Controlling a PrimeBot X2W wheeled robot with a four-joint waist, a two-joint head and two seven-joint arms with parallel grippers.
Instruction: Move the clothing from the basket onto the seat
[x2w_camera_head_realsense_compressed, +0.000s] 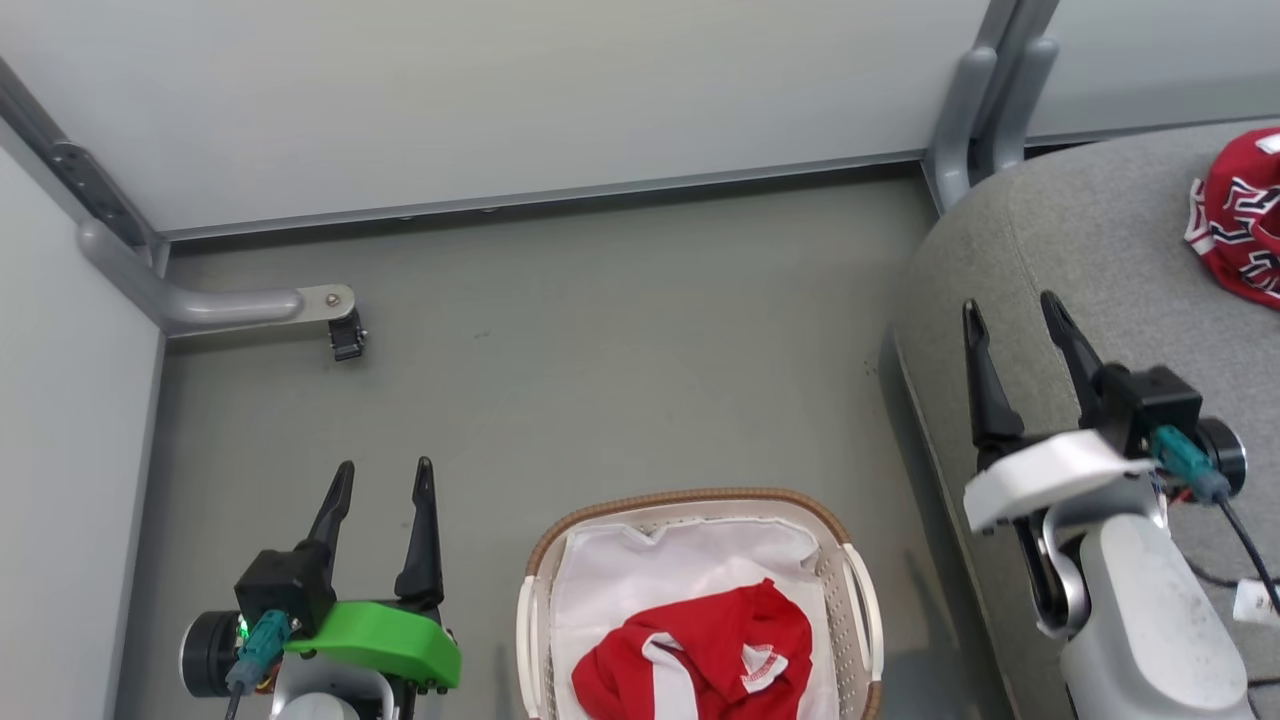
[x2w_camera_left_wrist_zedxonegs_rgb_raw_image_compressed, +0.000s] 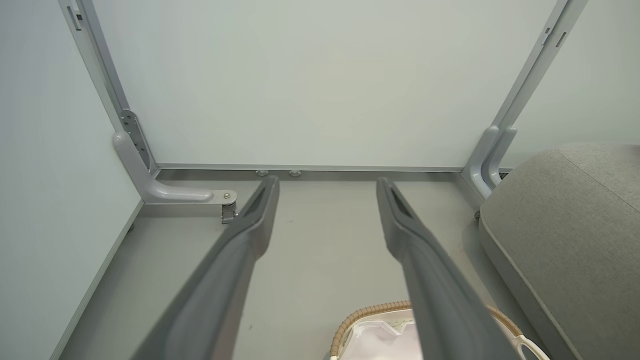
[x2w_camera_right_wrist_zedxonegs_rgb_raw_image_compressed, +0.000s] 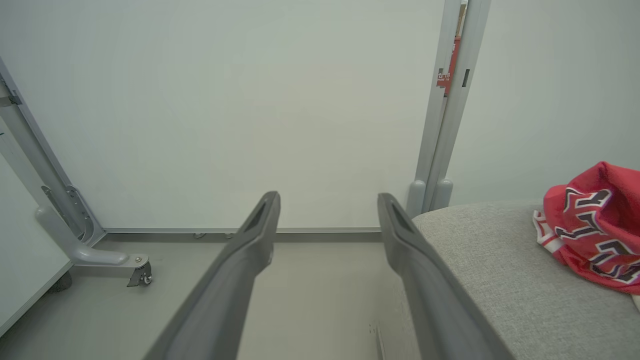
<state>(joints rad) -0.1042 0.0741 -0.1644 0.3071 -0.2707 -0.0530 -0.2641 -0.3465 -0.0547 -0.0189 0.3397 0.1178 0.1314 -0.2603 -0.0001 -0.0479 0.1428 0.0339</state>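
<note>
A red garment with white stripes (x2w_camera_head_realsense_compressed: 700, 650) lies crumpled on the white liner (x2w_camera_head_realsense_compressed: 620, 570) inside the basket (x2w_camera_head_realsense_compressed: 690, 497), which stands on the grey floor (x2w_camera_head_realsense_compressed: 600, 330). A red jersey (x2w_camera_head_realsense_compressed: 1240, 225) with black lettering rests on the grey seat (x2w_camera_head_realsense_compressed: 1080, 230) to the right. The left gripper (x2w_camera_head_realsense_compressed: 385, 465) hangs just left of the basket and the right gripper (x2w_camera_head_realsense_compressed: 1008, 302) over the seat's rounded edge (both with jaws spread wide, holding nothing).

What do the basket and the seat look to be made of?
The basket: white plastic wall, matte, going by its punched holes, with a brown woven-looking rim and white cloth liner. The seat: grey woven upholstery fabric, matte, coarse weave showing; padding likely.
</note>
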